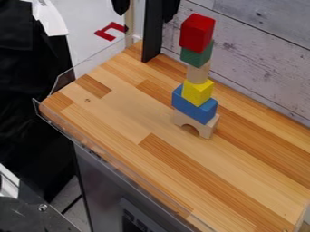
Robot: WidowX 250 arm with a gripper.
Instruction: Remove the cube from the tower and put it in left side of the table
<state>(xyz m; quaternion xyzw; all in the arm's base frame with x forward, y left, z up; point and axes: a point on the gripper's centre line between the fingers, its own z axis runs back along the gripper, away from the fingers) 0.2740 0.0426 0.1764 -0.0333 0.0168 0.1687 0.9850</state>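
One tower is being seen right of centre in the upper half of the frame, six pieces being stacked in a single upright column on one wooden table [115, 113]. Counted from the top: one red cube [196, 34], one green block [196, 56], one plain wood piece [198, 74], one yellow cube [197, 93], one blue block [194, 106], one plain wood arch [205, 128]. Two cubes are being counted, the red one being borne at the very top, the yellow one being borne midway on the blue block. The whole stack is being carried by the arch, its opening being turned toward the lower left. One black gripper [144, 17] is being cut off by the top edge, left of the tower; its two fingers are being held spread apart, nothing being grasped. One dark post [151, 38] is being seen at the table's far corner.
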